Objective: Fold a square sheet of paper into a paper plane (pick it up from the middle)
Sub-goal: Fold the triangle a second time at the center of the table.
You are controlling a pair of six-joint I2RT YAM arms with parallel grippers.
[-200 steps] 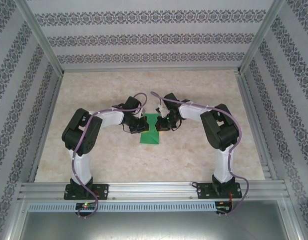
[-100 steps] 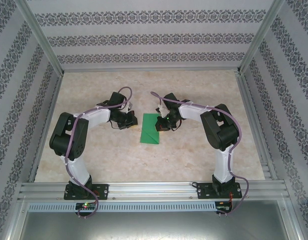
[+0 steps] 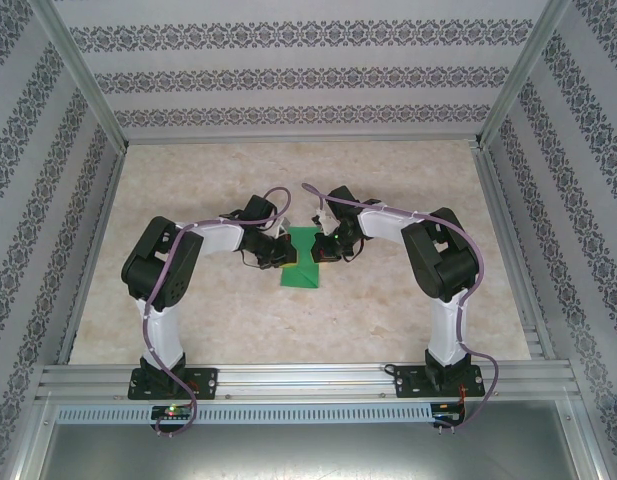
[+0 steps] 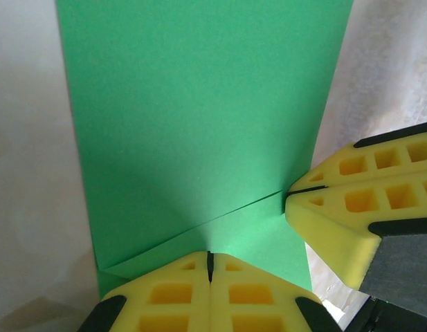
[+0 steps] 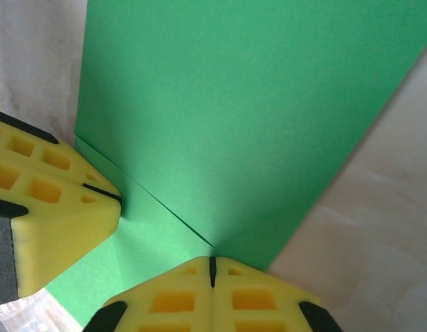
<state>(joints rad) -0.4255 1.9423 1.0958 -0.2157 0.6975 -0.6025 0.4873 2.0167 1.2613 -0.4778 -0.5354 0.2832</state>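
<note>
The square sheet of paper [image 3: 302, 270] lies mid-table, folded narrow with one diagonal crease; left gripper [image 4: 210, 257] at its 10 o'clock, right gripper [image 5: 212, 261] at 2 o'clock, both closed, tips on it; most folds apparently remain.

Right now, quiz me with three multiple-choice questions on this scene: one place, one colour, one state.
1. Where is the sheet of paper? A. between the left gripper and the right gripper B. at the table's far edge C. beside an arm's base
2. What colour is it? A. yellow B. green C. white
3. How is the left gripper? A. wide open B. shut C. holding a pen
Answers: A, a gripper at each side; B, green in every view; B, its fingers meet, no gap.
</note>
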